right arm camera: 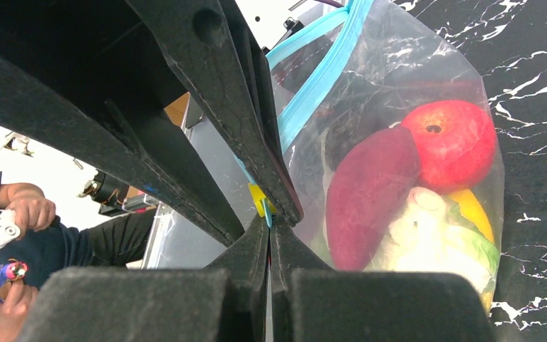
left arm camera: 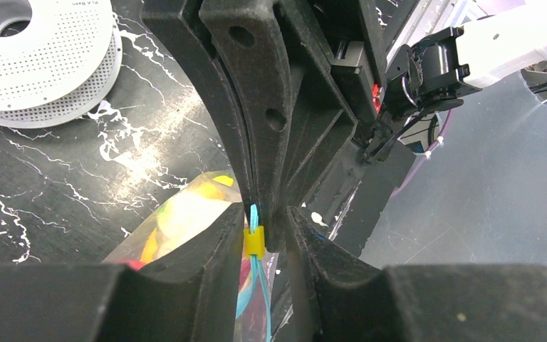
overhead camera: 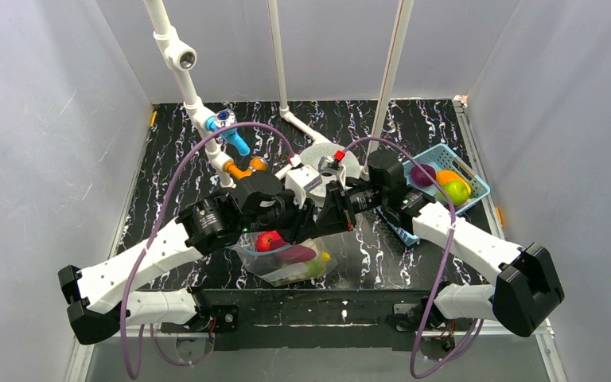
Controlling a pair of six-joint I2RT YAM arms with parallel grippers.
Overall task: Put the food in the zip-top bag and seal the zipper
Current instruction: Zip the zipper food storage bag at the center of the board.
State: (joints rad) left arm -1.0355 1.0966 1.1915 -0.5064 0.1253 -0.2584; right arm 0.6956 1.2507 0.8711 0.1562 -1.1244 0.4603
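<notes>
The clear zip-top bag point(overhead camera: 286, 269) lies near the front edge. It holds a red apple point(right arm camera: 450, 137), a purple piece point(right arm camera: 370, 192), a white lumpy piece point(right arm camera: 427, 228) and a yellow banana point(right arm camera: 473, 210). Both grippers meet at its upper right corner. My right gripper point(right arm camera: 269, 228) is shut on the teal zipper point(right arm camera: 313, 85), right beside the yellow slider point(left arm camera: 254, 242). My left gripper point(left arm camera: 266, 242) has its jaws narrowly apart around the slider and the right gripper's tip; the slider touches its left finger. In the top view the left gripper point(overhead camera: 318, 216) and right gripper point(overhead camera: 336, 208) face each other.
A light-blue mesh basket point(overhead camera: 477, 187) at the back right holds purple point(overhead camera: 423, 175), orange point(overhead camera: 448, 177) and green point(overhead camera: 456, 191) fruits. A white perforated spool point(overhead camera: 326, 163) stands just behind the grippers. White pipes point(overhead camera: 183, 56) rise at the back. Grey walls enclose the table.
</notes>
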